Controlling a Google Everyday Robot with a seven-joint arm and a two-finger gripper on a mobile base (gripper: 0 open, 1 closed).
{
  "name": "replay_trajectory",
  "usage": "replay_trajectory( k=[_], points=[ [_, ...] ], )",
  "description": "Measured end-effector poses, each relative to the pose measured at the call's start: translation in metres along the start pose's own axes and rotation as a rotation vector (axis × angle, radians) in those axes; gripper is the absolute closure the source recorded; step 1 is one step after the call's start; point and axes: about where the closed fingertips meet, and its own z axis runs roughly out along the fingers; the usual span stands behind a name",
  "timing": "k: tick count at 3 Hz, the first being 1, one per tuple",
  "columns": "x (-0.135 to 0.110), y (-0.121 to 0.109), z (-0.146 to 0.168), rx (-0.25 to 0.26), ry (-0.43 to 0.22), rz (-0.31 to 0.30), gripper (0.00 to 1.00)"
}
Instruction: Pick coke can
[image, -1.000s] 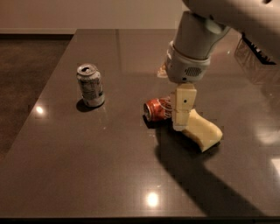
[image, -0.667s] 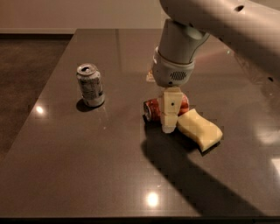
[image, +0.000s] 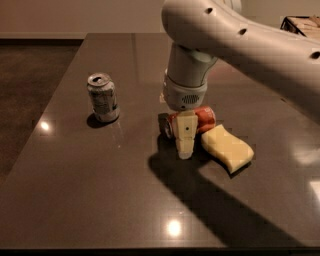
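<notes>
The coke can (image: 202, 119), red with silver ends, lies on its side on the dark table (image: 90, 190) near the middle. My gripper (image: 184, 139) hangs straight down from the big white arm (image: 240, 35) and is down at the can. Its cream front part covers the can's left half, and the tip reaches the table just in front of the can. The far side of the can is hidden behind the wrist.
A silver-white can (image: 102, 97) stands upright to the left of the coke can. A yellow sponge (image: 227, 148) lies right next to the coke can on its right. The table's left edge drops to a dark floor (image: 30, 75). The front edge runs along the bottom.
My gripper has moved left, from over the sponge to over the coke can, and has come down around it. The cans and the sponge have not moved.
</notes>
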Motion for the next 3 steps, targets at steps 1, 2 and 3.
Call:
replay_trajectory(
  k=[1,2,3],
  points=[
    [0.006,-0.006,0.007,0.008,0.016,0.006,0.17],
    [0.014,-0.013,0.003,0.021,0.024,0.028,0.38],
    [0.022,-0.019,-0.007,0.036,0.03,0.056,0.64]
  ],
)
